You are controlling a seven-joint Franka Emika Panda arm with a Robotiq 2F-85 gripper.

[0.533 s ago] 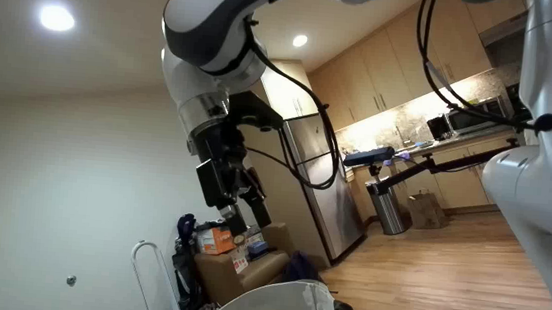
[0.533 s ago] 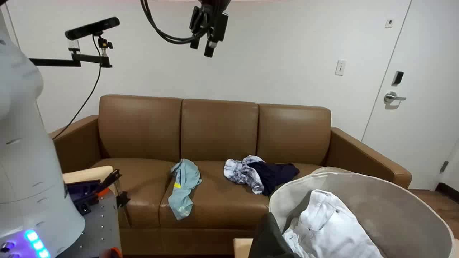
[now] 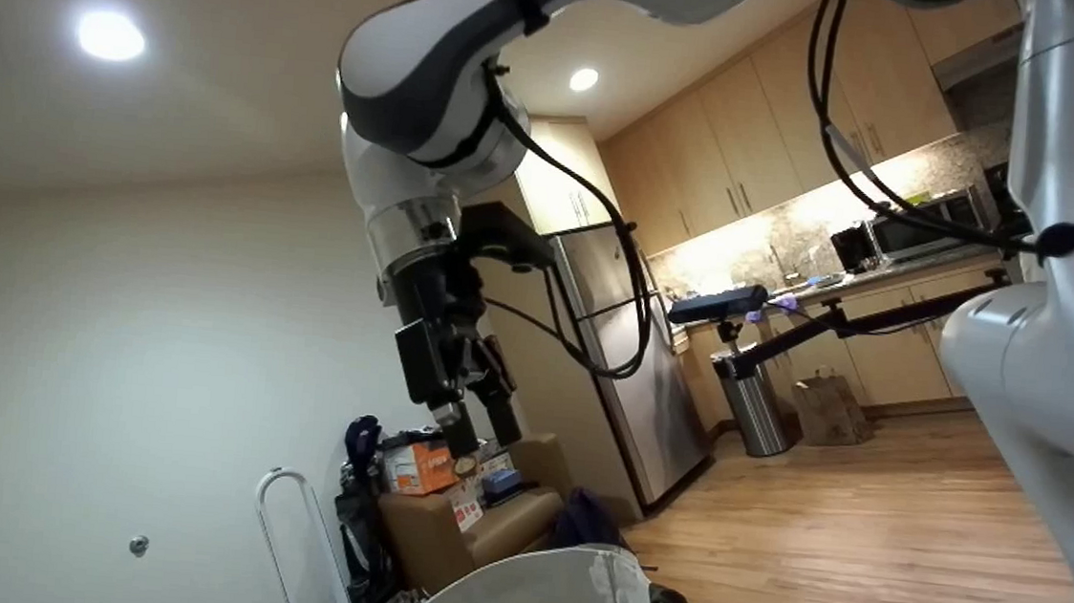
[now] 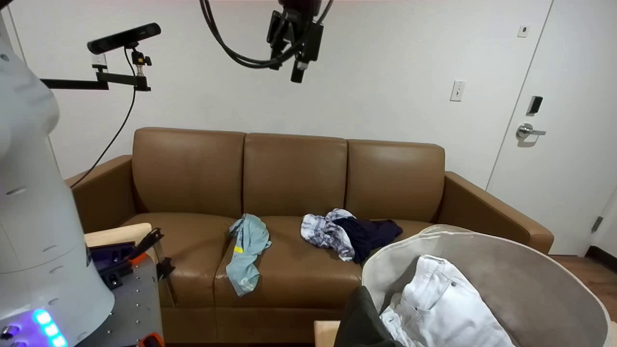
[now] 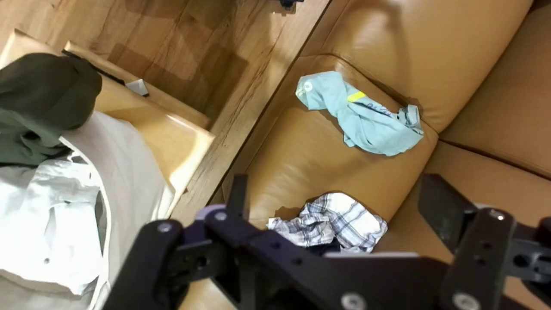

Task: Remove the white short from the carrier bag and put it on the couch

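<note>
The white short (image 4: pixel 446 308) lies crumpled in the carrier bag (image 4: pixel 540 279), a pale grey soft bag with a rounded rim. In the wrist view the short (image 5: pixel 64 219) and bag (image 5: pixel 129 159) are at the left edge. The bag's rim also shows in an exterior view (image 3: pixel 533 594); its contents are hidden there. The brown couch (image 4: pixel 294 173) stands behind the bag and fills the right of the wrist view (image 5: pixel 280 163). My gripper (image 5: pixel 338 193) is open and empty, high above the couch, to the bag's side. It shows in both exterior views (image 3: pixel 485 432) (image 4: pixel 287 71).
On the couch lie a light blue garment (image 4: pixel 248 255), a plaid garment (image 4: pixel 328 233) and a navy garment (image 4: pixel 368 236). A dark green cloth (image 4: pixel 364 318) hangs over the bag's rim. A camera on a stand (image 4: pixel 124 38) is beside the robot base (image 4: pixel 43 231).
My gripper has moved right and slightly down in the exterior view that shows the couch, toward the bag's side. It stays open. The clothes and the bag have not moved.
</note>
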